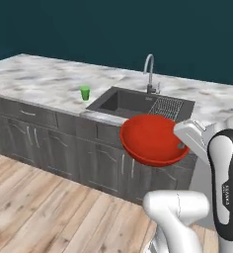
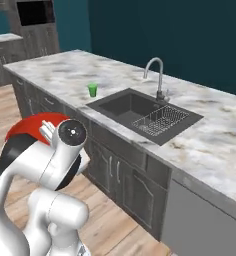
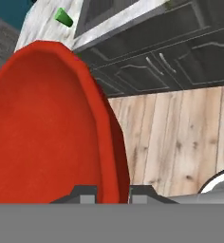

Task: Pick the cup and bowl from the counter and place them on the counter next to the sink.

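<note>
Fingers (image 3: 113, 194) of the gripper are pinched together on the rim of the shallow, glossy red bowl (image 1: 153, 141), one dark tip on each side of its wall in the hand view. The bowl hangs in the air, tipped up on edge, in front of the grey cabinet fronts (image 1: 64, 148) and over the pale wooden floor (image 1: 44, 212), near the dark grey recessed sink (image 1: 138, 104) but not yet above the white-grey marble worktop (image 1: 39, 81). The small bright green tumbler cup (image 1: 85, 93) already stands upright on the worktop just left of the sink.

The main risk, as I judge it, is the grip itself: a thin pinch on one edge of a wide bowl lets the bowl's weight lever against the fingers, so a quick swing could rotate it or pull it free onto the floor. A second risk is clearance. The bowl only looks lower than the worktop edge in the left base view because it is nearer the camera, but dipping on the way toward the sink could strike the cabinet fronts or the worktop lip. Setting it down close to the cup could knock the cup over, and releasing over the sink would drop it into the basin or against the curved silver faucet (image 1: 149, 74).

The white arm (image 1: 227, 183) is folded back close to the base, its wrist turned so the hand points sideways and the bowl is carried out to the left.
</note>
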